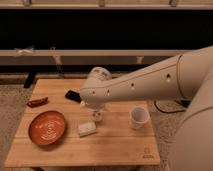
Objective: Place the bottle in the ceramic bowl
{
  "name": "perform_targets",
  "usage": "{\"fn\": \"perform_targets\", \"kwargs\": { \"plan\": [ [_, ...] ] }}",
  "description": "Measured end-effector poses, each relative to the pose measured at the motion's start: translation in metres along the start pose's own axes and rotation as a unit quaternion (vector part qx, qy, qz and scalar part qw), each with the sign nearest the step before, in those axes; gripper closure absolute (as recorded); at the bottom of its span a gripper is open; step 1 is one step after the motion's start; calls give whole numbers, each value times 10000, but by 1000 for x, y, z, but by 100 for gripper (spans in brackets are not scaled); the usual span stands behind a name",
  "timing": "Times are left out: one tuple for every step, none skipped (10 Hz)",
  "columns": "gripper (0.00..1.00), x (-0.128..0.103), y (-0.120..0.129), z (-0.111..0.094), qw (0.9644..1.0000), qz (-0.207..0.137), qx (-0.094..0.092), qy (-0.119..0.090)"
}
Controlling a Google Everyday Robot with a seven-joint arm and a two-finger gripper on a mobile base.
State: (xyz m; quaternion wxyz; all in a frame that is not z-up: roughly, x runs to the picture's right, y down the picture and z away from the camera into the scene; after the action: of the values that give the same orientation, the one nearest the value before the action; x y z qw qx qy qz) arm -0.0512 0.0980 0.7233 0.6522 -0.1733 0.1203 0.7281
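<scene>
Wood table (110,146) held your bowl (47,127). Your bottle (87,129) lay just right of the bowl, outside it. Your gripper (97,116) hung farther right; its grip you could not tell.

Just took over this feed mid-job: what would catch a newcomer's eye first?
The big white robot arm stretches in from the right over the wooden table, its gripper hanging close by the small pale bottle lying mid-table. At picture left sits the round orange-brown ceramic bowl.

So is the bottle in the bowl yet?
Out. The bottle lies on the table beside the bowl; the gripper hangs close by it.
</scene>
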Motion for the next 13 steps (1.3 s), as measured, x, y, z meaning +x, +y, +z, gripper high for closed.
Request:
{"fn": "perform_targets", "kwargs": {
  "plan": [
    [20, 0, -3, 11, 10000, -26, -40, 72],
    [20, 0, -6, 19, 9999, -37, -75, 121],
    [20, -1, -9, 27, 9998, -51, -115, 154],
    [20, -4, -14, 35, 9997, -60, -143, 181],
    [20, -6, -16, 39, 9997, -54, -148, 192],
    [20, -10, -18, 44, 9997, -43, -140, 185],
    [20, -15, -18, 49, 9998, -64, -128, 163],
    [20, -19, -17, 52, 9998, -79, -128, 135],
    [20, -22, -18, 54, 9998, -83, -125, 109],
    [20, -27, -18, 57, 9998, -90, -142, 72],
    [20, -30, -16, 60, 9998, -118, -164, 54],
    [23, -35, -10, 65, 9996, -180, -191, 44],
    [31, -38, -3, 70, 9995, -249, -208, 48]
  ]
}}
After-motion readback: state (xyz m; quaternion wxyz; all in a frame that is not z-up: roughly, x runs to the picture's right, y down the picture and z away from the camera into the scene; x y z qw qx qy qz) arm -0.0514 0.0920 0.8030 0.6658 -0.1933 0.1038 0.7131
